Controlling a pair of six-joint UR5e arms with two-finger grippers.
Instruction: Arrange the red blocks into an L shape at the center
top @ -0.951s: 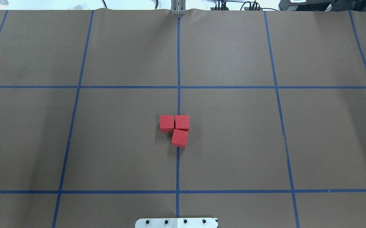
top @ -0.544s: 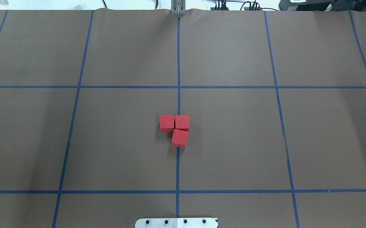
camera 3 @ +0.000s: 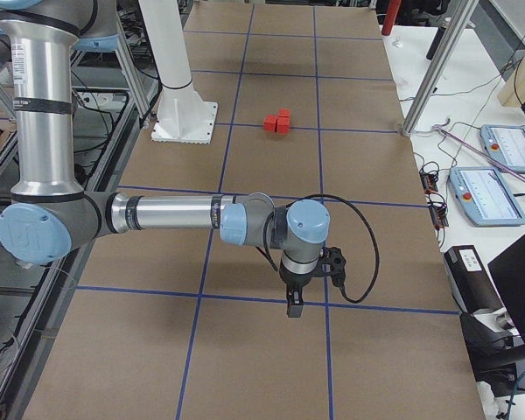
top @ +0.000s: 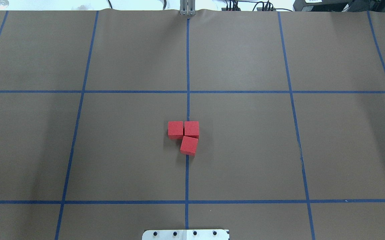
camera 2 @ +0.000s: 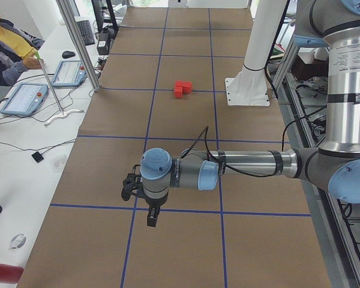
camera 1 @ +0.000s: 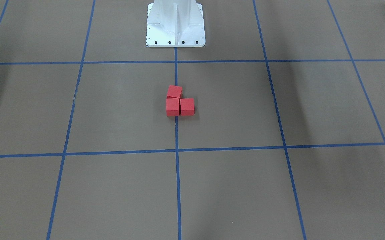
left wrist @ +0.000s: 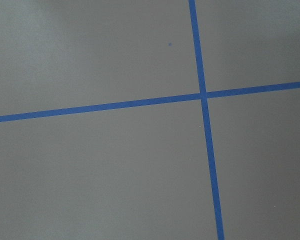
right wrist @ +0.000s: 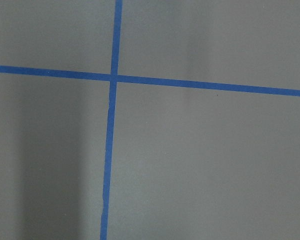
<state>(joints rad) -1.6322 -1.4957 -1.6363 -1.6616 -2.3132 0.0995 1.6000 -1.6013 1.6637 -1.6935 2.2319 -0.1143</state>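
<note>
Three red blocks sit touching in an L at the center [top: 188, 106], on the middle blue line. Two lie side by side [top: 175, 129] [top: 191, 128]; the third [top: 189, 145] sits nearer the robot, slightly rotated. The same cluster shows in the front view [camera 1: 179, 102] and in both side views [camera 2: 182, 89] [camera 3: 278, 122]. My left gripper [camera 2: 151, 219] points down far out toward the table's left end. My right gripper [camera 3: 292, 308] points down far toward the right end. I cannot tell whether either is open or shut. Both wrist views show only brown surface and blue lines.
The white robot base [camera 1: 175, 25] stands at the table's near middle edge. A seated person [camera 2: 9, 45] with tablets [camera 2: 24, 99] is beyond the far edge. Aluminium posts [camera 2: 78, 42] [camera 3: 433, 66] stand along that edge.
</note>
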